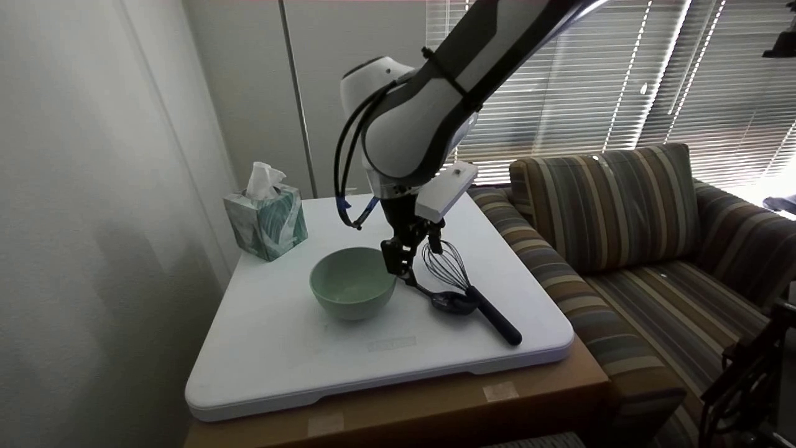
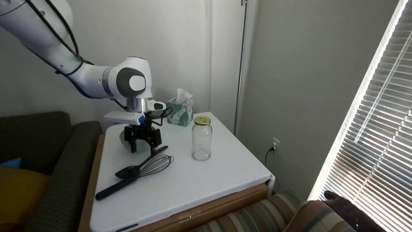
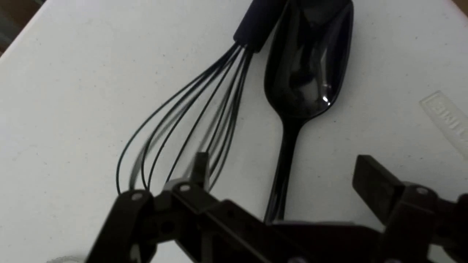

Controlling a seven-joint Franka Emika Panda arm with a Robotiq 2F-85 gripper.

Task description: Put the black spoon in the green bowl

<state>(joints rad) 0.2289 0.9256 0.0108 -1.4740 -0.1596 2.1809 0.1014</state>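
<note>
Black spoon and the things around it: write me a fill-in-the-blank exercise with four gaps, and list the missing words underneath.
1. The tool is not shut but ____.
2. In the wrist view, the part of the black spoon seen between the tool's jaws is its ____.
3. The wire-looped utensil next to the spoon is a ____.
4. Of the green bowl and the glass jar, the lidded one is the ____.
Missing words: open; handle; whisk; jar.

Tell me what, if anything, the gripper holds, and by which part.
Nothing is held. The gripper is open: in the wrist view, the handle of the black spoon shows between its spread fingers, with gaps on both sides.
</note>
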